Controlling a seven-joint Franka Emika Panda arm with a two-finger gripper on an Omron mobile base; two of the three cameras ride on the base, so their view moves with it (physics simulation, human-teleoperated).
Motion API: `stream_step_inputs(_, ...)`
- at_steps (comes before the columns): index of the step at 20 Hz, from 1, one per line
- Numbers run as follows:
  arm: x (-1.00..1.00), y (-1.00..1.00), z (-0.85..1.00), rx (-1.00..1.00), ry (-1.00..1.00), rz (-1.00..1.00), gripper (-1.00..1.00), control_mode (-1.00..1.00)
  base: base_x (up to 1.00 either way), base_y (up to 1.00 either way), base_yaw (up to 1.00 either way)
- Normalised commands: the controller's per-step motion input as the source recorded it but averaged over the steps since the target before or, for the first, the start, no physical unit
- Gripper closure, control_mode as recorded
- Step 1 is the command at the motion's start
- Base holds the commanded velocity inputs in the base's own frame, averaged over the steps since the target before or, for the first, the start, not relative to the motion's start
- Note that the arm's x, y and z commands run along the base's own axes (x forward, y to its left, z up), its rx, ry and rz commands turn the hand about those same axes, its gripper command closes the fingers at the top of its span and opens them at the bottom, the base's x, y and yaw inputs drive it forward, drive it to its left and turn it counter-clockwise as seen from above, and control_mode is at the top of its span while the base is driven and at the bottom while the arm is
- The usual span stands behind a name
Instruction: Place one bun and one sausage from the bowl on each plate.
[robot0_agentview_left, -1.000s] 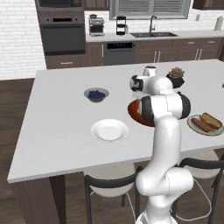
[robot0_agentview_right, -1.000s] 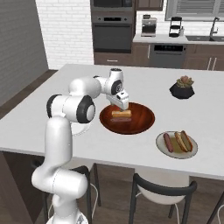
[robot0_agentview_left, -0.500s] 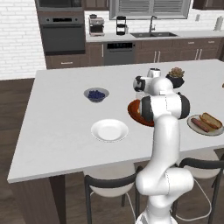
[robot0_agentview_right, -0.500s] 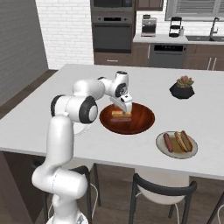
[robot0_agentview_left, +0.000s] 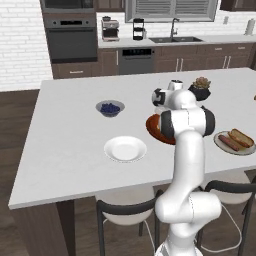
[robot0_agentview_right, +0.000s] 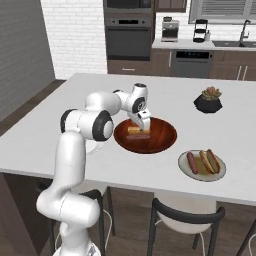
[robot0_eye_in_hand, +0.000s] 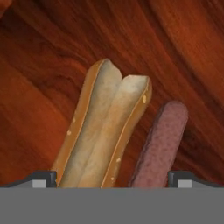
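Observation:
My gripper (robot0_agentview_right: 142, 124) hangs low over the left half of the reddish-brown wooden bowl (robot0_agentview_right: 167, 134), open. In the hand view its fingertips (robot0_eye_in_hand: 44, 178) stand either side of a golden bun (robot0_eye_in_hand: 105, 131) and a dark red-brown sausage (robot0_eye_in_hand: 161, 146), which lie side by side on the bowl (robot0_eye_in_hand: 52, 65) floor. The bun (robot0_agentview_right: 134, 130) and sausage (robot0_agentview_right: 140, 136) sit just under the hand. The cream-rimmed plate (robot0_agentview_right: 218, 174) at the right holds another sausage (robot0_agentview_right: 191, 161) and bun (robot0_agentview_right: 211, 159). The white plate (robot0_agentview_left: 125, 148) lies bare, left of the bowl (robot0_agentview_left: 152, 125).
A small grey bowl of blue berries (robot0_agentview_left: 110, 108) stands behind the white plate. A potted plant in a black pot (robot0_agentview_right: 207, 99) sits beyond the wooden bowl. Dark stools stand under the counter's near edge (robot0_agentview_right: 150, 192). Oven and sink line the back wall.
The gripper has come down and a little to the right into the bowl, closer to the bun and sausage. Its jaws stayed open. Nothing else moved.

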Motion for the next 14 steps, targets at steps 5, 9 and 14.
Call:
stream_step_inputs(5,0.17,0.0,-0.12,0.0,0.0,-0.07,-1.0,-1.0,0.0,0.0,0.0)
stream_step_inputs(9,0.04,0.0,-0.22,0.0,0.0,-0.04,-1.0,-1.0,0.0,0.0,0.0)
stream_step_inputs(14,0.0,0.0,-0.14,0.0,0.0,-0.04,-1.0,-1.0,0.0,0.0,0.0)
